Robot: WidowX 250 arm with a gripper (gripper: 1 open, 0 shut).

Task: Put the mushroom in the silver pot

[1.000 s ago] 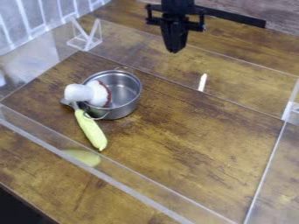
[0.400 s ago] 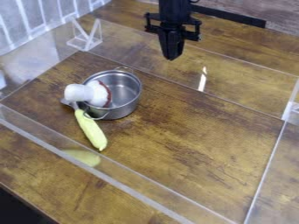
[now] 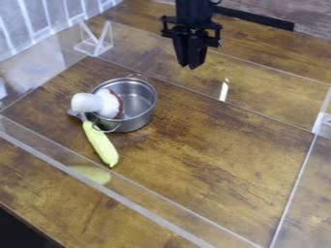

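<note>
Comparing this moment with a second ago, you'll find very little has shifted: the gripper (image 3: 192,61) has come down a touch at the far side of the table (image 3: 220,155) and now hangs there pointing downward, well apart from everything the task concerns. Its fingers look dark and close together, but you cannot tell from this view whether they are fully closed or slightly parted; nothing is visibly held between them. The mushroom (image 3: 96,103) has not moved: its white stem sticks out to the left over the rim of the silver pot (image 3: 127,104), while the reddish-brown cap sits inside the rim, so it seems to lean half in, half out. The long yellow-green vegetable (image 3: 100,142) lies just in front of the pot, unchanged. For you, that means the job looks nearly done but arguably not cleanly finished, since the stem overhangs the edge, and the arm appears to be standing off rather than reaching for it.
</note>
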